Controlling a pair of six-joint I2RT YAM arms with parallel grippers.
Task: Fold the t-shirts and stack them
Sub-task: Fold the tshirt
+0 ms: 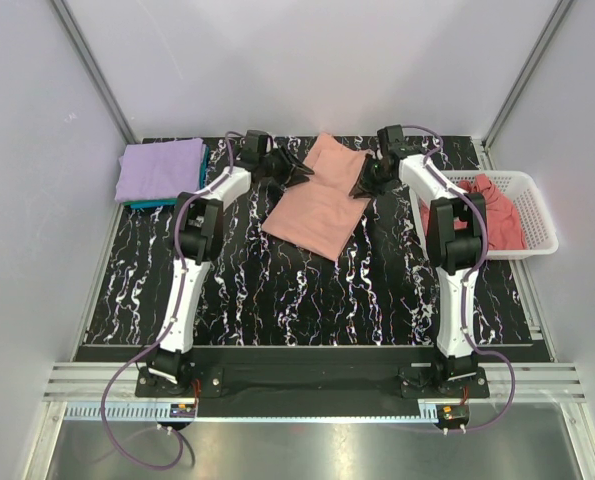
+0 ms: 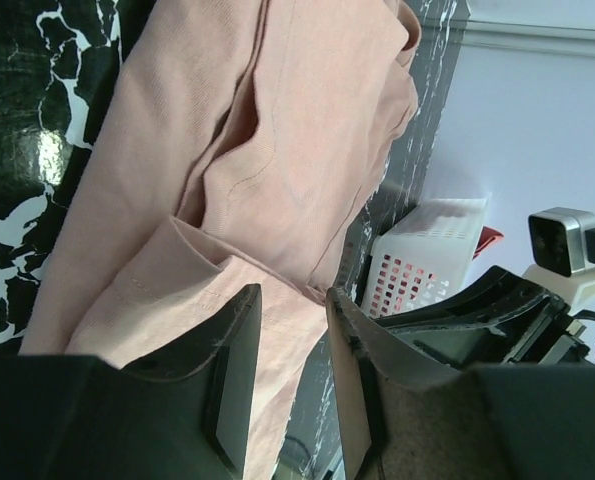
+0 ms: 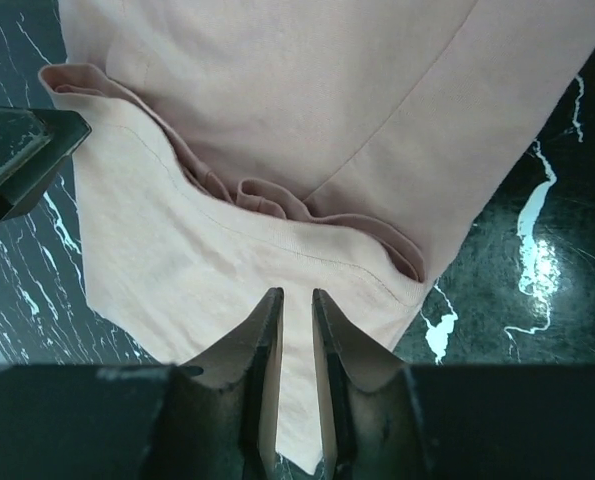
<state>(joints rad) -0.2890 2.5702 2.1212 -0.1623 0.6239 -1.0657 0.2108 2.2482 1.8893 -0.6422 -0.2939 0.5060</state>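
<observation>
At top centre, mid-fold: right gripper (image 1: 360, 186) slightly open over the shirt (image 1: 312, 212), holding nothing, left gripper (image 1: 297, 172) half-open, hold unclear; next, draw the shirt's far edge evenly down-frame.

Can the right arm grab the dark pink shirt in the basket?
Probably yes. The basket with the dark pink shirt sits beside that arm, nothing between, and the right fingers are slightly apart above the salmon-pink shirt, with nothing to let go first.
</observation>
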